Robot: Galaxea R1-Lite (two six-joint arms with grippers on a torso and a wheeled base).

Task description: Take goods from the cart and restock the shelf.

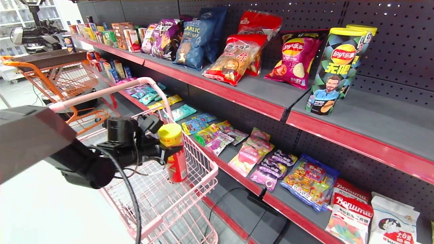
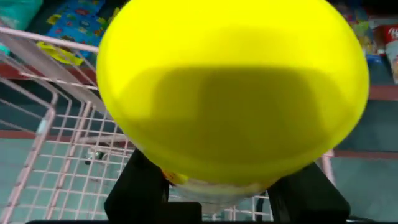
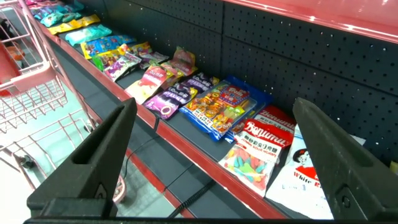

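Left gripper (image 1: 166,150) is clamping a red cylindrical chip can with a yellow plastic lid (image 1: 177,166), fingers closing on the upper body just under the lid. The can is sitting upright at about 8 o'clock in the head view, hanging over the basket of the pink wire shopping cart (image 1: 114,88), near the rim on the shelf side. It is not touching the shelf.

Right gripper (image 3: 216,106) is standing with its black fingers (image 3: 93,168) wide apart, gripping nothing. It is facing the lower grey shelf with the red front edge (image 3: 186,149), where flat snack bags are lying in a row, among them a red-and-white candy bag (image 3: 264,140).

In the head view the upper grey shelf with the red front edge (image 1: 257,91) is running from 11 to 3 o'clock. Two tall black-and-green chip cans with yellow lids (image 1: 330,71) are standing on it at 2 o'clock, a magenta chip bag (image 1: 295,61) just beside them. An orange wire cart (image 1: 54,67) is sitting at 10 o'clock, right behind the pink one.
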